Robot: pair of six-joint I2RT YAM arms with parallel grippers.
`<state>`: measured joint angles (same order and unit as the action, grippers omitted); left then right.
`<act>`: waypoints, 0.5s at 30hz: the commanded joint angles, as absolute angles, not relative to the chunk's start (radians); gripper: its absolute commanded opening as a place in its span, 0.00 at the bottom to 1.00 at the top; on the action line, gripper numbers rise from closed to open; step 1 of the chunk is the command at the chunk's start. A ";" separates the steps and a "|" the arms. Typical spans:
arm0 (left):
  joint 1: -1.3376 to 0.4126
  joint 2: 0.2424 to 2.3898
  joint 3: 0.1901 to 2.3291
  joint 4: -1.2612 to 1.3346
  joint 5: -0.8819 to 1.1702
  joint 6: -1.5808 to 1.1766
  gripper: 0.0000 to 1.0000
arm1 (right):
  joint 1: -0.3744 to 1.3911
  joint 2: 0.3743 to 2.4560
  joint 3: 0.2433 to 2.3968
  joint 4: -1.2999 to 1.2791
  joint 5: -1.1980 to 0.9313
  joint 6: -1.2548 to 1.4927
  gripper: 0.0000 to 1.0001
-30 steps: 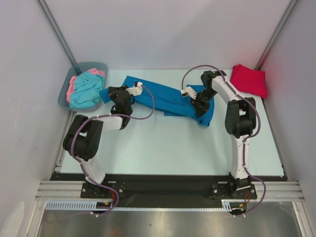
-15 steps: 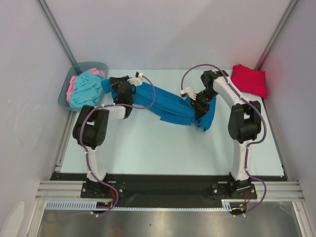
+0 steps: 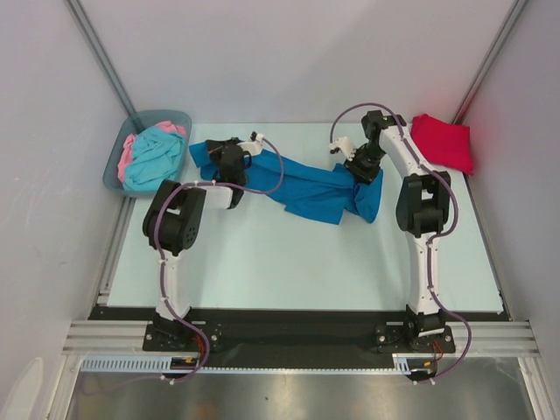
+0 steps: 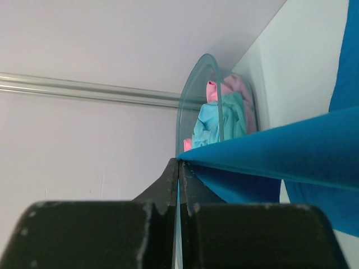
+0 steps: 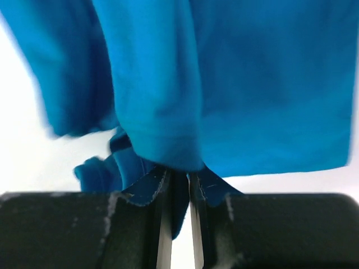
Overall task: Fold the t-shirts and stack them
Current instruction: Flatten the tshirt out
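A deep blue t-shirt [image 3: 306, 185] hangs stretched between my two grippers above the middle of the table. At its left end my left gripper [image 3: 223, 154] is shut on an edge of it; in the left wrist view the jaws [image 4: 178, 162] pinch a thin fold of the blue cloth [image 4: 291, 148]. My right gripper [image 3: 360, 170] holds the right end; there the jaws [image 5: 179, 175] stand a narrow slit apart with a fold of blue cloth [image 5: 252, 84] between them. A bright red t-shirt [image 3: 442, 142] lies folded at the back right.
A grey-blue bin [image 3: 118, 166] at the back left holds a turquoise shirt [image 3: 150, 159] and a pink one [image 3: 129, 149]; the left wrist view shows the bin [image 4: 197, 78] close by. White walls enclose the table [image 3: 289, 254] on three sides.
Both grippers have moved toward the back of the table, pulling the blue t-shirt with them. The right jaws have parted a little.
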<state>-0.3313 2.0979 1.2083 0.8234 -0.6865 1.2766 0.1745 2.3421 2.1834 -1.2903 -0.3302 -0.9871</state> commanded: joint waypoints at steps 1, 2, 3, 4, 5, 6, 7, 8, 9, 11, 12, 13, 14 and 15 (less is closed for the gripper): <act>-0.347 2.117 1.261 0.861 -0.729 1.284 0.00 | 0.178 2.373 2.240 -1.212 -0.223 -0.974 0.20; -0.350 2.121 1.267 0.853 -0.732 1.284 0.00 | 0.178 2.384 2.241 -1.195 -0.210 -0.973 0.20; -0.354 2.128 1.270 0.857 -0.735 1.287 0.00 | 0.178 2.385 2.241 -1.180 -0.201 -0.976 0.20; -0.357 2.134 1.276 0.854 -0.741 1.289 0.00 | 0.178 2.388 2.231 -1.122 -0.169 -0.966 0.22; -0.360 2.140 1.279 0.854 -0.744 1.292 0.00 | 0.179 2.393 2.229 -1.106 -0.158 -0.965 0.24; -0.365 2.144 1.282 0.856 -0.749 1.298 0.00 | 0.181 2.398 2.229 -1.065 -0.123 -0.960 0.30; -0.367 2.149 1.288 0.851 -0.755 1.302 0.00 | 0.183 2.398 2.218 -1.033 -0.101 -0.934 0.53; -0.370 2.161 1.293 0.862 -0.762 1.310 0.00 | 0.184 2.393 2.215 -1.005 -0.088 -0.927 0.59; -0.371 2.166 1.295 0.867 -0.768 1.327 0.02 | 0.186 2.388 2.212 -0.983 -0.075 -0.931 0.69; -0.371 2.180 1.304 0.877 -0.787 1.356 0.29 | 0.189 2.370 2.195 -0.957 -0.071 -0.934 0.79; -0.368 2.184 1.305 0.880 -0.791 1.362 0.39 | 0.192 2.344 2.189 -0.939 -0.075 -0.937 0.79; -0.367 2.186 1.305 0.882 -0.805 1.368 0.56 | 0.195 2.327 2.181 -0.934 -0.075 -0.939 0.79; -0.367 2.183 1.301 0.888 -0.808 1.371 0.64 | 0.199 2.312 2.168 -0.933 -0.074 -0.940 0.79; -0.364 2.181 1.296 0.882 -0.814 1.368 0.74 | 0.204 2.269 2.161 -0.925 -0.066 -0.937 0.79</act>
